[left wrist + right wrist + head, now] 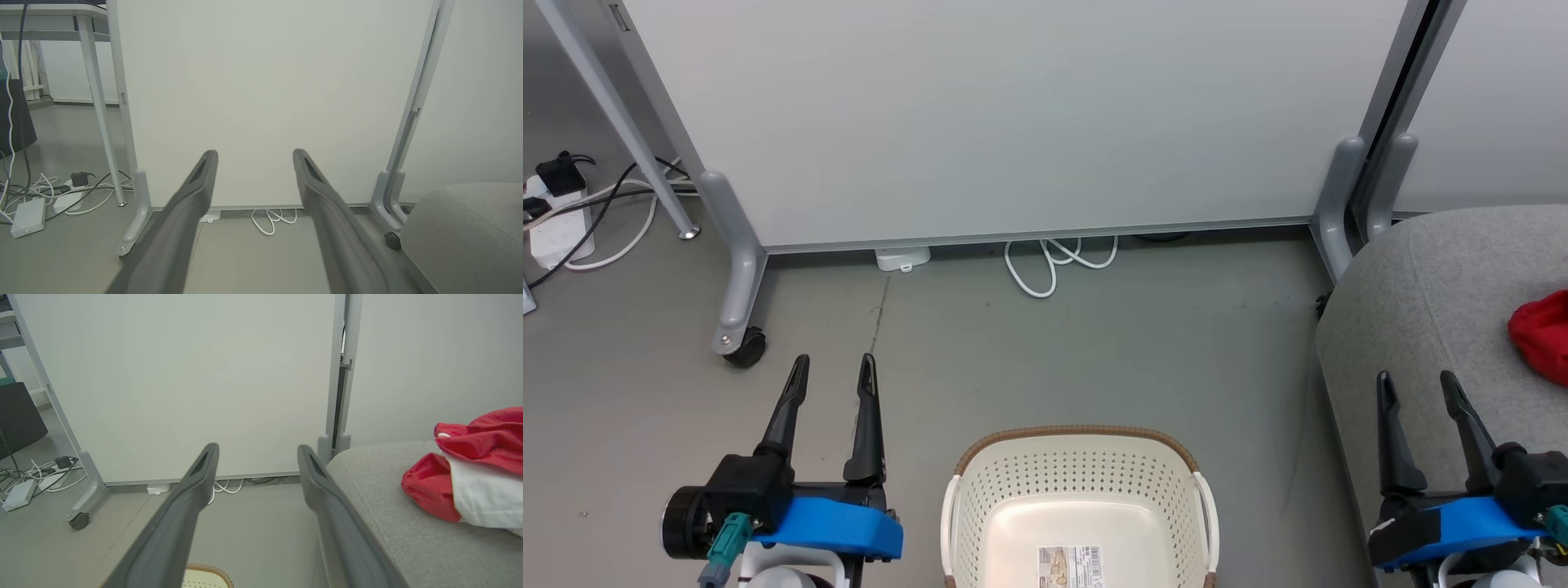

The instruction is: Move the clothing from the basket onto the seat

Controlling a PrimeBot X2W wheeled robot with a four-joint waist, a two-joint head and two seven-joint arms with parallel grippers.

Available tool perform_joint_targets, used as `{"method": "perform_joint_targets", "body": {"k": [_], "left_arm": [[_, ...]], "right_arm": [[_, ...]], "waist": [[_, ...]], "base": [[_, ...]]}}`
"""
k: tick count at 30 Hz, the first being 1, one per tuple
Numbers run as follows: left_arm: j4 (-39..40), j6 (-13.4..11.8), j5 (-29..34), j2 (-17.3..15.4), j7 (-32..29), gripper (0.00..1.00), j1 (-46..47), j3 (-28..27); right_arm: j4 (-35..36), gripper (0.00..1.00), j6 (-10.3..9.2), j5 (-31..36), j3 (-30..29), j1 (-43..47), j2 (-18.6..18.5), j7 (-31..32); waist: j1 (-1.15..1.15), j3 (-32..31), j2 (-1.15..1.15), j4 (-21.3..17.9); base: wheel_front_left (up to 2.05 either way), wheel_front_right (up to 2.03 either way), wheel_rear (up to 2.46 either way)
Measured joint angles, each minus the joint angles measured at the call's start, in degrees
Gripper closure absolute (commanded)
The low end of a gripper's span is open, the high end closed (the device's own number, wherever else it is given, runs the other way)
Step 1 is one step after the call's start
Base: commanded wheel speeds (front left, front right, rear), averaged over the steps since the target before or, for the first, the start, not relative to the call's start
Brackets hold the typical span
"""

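I read this as an office or lab: wheeled partition panels (1013,122), power strips (560,224) and loose cables (1058,261) on grey floor (1094,343).

Clothing (1541,335) on seat (1429,294), seat right of basket (1078,469), partition (1013,122) behind both

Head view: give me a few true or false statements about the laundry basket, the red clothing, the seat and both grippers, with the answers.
1. The oval cream plastic laundry basket holds red garments. False: what shows of its inside holds only a barcode sticker.
2. The soft bright red clothing lies on the large grey woven-fabric seat. True.
3. The left gripper is shut on fabric. False: its jaws stand apart and hold nothing.
4. The right gripper has its jaws open. True.
5. The basket stands on the seat. False: it stands on the grey floor, beside the seat.
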State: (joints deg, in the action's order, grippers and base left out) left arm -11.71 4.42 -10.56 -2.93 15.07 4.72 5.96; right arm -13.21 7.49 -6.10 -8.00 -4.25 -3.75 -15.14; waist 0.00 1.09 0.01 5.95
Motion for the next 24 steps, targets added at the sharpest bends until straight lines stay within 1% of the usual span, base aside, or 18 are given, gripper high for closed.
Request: {"method": "perform_joint_targets", "body": {"k": [14,15,21,24], "left_arm": [[-0.65,0.24,0.05,0.0,-0.01,0.0,-0.82,-0.33],[-0.76,0.32,0.04,0.0,-0.01,1.0,-0.87,-0.27],[-3.83,0.33,-0.04,0.01,-0.38,1.0,-3.48,0.18],[-4.49,0.34,-2.44,0.01,-1.0,1.0,-4.05,0.09]], "right_arm": [[-0.81,0.0,0.0,-0.12,-0.29,0.93,0.6,0.0],[-0.94,1.0,0.0,-0.1,-0.23,0.95,0.64,0.0],[-4.3,1.0,0.0,-0.11,-0.16,1.63,1.16,0.37],[-5.01,1.0,0.0,-2.29,-0.26,1.93,1.34,1.35]], "waist": [[0.0,-0.2,0.0,0.35],[0.0,-0.19,0.0,0.33],[0.01,-0.2,0.0,0.34],[0.01,-0.22,0.0,0.21]], "base": [[0.0,0.0,0.0],[0.0,0.0,0.0],[0.0,0.0,0.0],[0.0,0.0,0.0]]}}
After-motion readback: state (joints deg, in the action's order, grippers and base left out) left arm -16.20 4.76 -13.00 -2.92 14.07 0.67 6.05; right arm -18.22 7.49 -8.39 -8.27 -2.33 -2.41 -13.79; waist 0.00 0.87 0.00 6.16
